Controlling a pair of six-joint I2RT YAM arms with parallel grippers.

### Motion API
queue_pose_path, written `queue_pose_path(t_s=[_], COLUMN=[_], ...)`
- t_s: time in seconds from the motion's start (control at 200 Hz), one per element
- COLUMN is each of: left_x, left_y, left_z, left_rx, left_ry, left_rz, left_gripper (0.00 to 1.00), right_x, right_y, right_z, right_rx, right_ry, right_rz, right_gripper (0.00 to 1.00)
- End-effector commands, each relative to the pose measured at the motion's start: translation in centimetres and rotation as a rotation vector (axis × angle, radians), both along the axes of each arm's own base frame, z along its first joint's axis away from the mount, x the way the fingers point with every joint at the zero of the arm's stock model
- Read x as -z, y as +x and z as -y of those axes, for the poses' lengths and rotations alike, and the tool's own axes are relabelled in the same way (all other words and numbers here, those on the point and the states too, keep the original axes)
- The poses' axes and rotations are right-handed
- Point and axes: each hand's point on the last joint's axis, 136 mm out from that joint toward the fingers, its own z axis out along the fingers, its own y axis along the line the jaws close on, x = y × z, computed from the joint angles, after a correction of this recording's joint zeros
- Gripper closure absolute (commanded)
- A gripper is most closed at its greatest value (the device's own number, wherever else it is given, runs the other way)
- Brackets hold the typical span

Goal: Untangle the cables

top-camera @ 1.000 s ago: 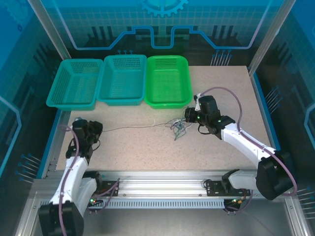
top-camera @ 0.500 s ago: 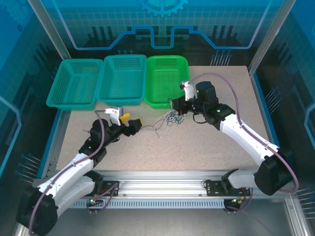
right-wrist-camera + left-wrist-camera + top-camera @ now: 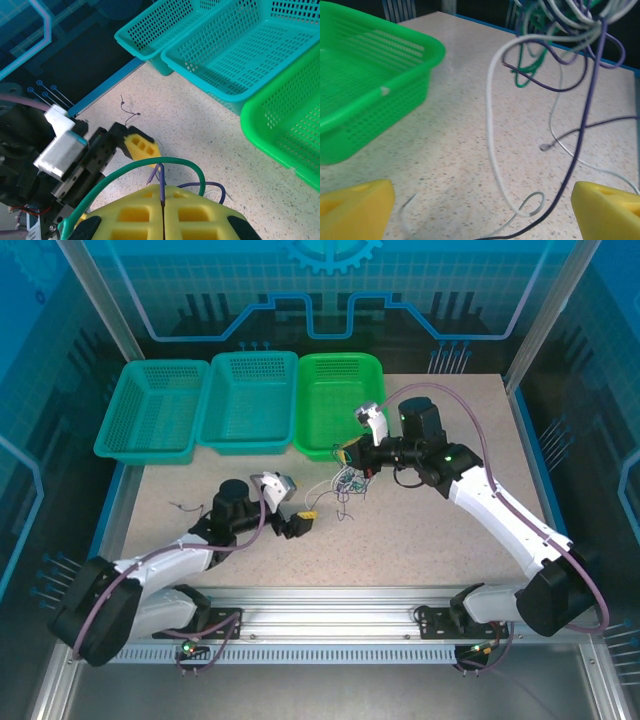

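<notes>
Right claw (image 3: 162, 192) clamps cables (image 3: 345, 483); left claw (image 3: 481, 207) gapes wide.

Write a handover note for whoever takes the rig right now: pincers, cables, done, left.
Left pincer: open, empty, well above the table beside the hanging loops.
Right pincer: shut on the cables, holding the tangle up so strands dangle to the table.
Done: one thin dark wire lies apart on the table, far left.
Left: the grey, pale and green strands are knotted together; they likely need pulling out one at a time.
</notes>
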Motion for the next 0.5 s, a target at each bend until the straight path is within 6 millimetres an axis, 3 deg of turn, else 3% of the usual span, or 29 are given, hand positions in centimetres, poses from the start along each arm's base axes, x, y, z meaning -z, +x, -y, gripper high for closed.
queue_pose_path(t_s=[0.0,0.22,0.345,0.41,0.495], left_x=[-2.2,1.5,3.1,2.9,2.6], left_y=[-0.6,2.2,2.1,1.9,1.7], left_z=[2.2,1.2,0.9,1.1,1.3], left_rx=[0.130,-0.031,-0.037,-0.026,-0.017], left_ry=[-0.043,0.041,0.058,0.028,-0.005], left_rz=[0.094,0.068,0.073,0.084,0.104], left_gripper=[0.08,0.11,0.17,0.24,0.43], right_x=[-1.4,-2.2,-2.9,-3.1,-2.9], right_y=[-0.9,-0.4,-0.1,-0.3,-0.4], right_z=[-0.5,0.0,0.5,0.3,0.1], right_rx=[-0.042,-0.002,0.019,0.005,-0.009], right_ry=[0.020,0.023,0.043,0.052,0.057], right_rz=[0.015,0.037,0.036,0.029,0.015], right_gripper=[1.00,1.00,1.00,1.00,1.00])
